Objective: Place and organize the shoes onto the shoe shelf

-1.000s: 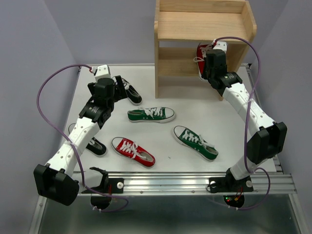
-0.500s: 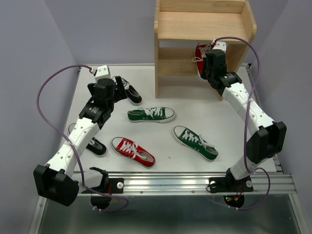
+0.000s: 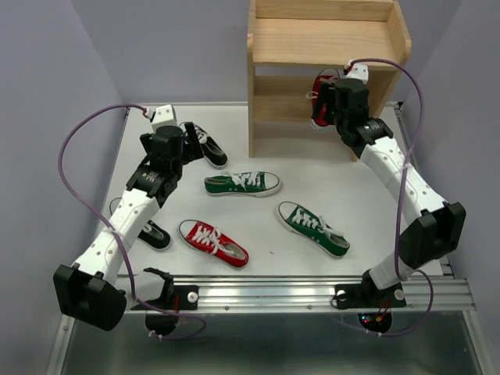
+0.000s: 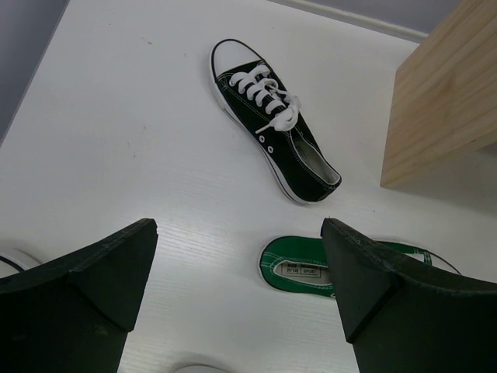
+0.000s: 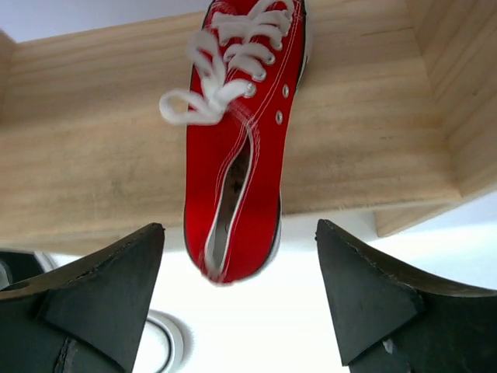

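Observation:
One red shoe (image 5: 237,155) lies toe-in on the lower tier of the shoe shelf (image 5: 93,163), its heel jutting past the front edge. My right gripper (image 5: 239,227) hangs open just behind that heel, touching nothing. From above, this red shoe (image 3: 319,84) and right gripper (image 3: 323,109) sit at the shoe shelf (image 3: 328,39). My left gripper (image 4: 239,225) is open and empty above the table, short of a black shoe (image 4: 272,116), with a green shoe's heel (image 4: 299,268) below it. The overhead view shows my left gripper (image 3: 186,148) beside that black shoe (image 3: 206,145).
On the table lie two green shoes (image 3: 242,183) (image 3: 312,228), a second red shoe (image 3: 212,242) and a second black shoe (image 3: 154,234) partly under my left arm. The shelf's side panel (image 5: 466,116) stands right of the placed shoe. A metal rail (image 3: 312,293) lines the near edge.
My right gripper has opened and let go of the red shoe, which now rests on the lower tier. The left arm has not moved.

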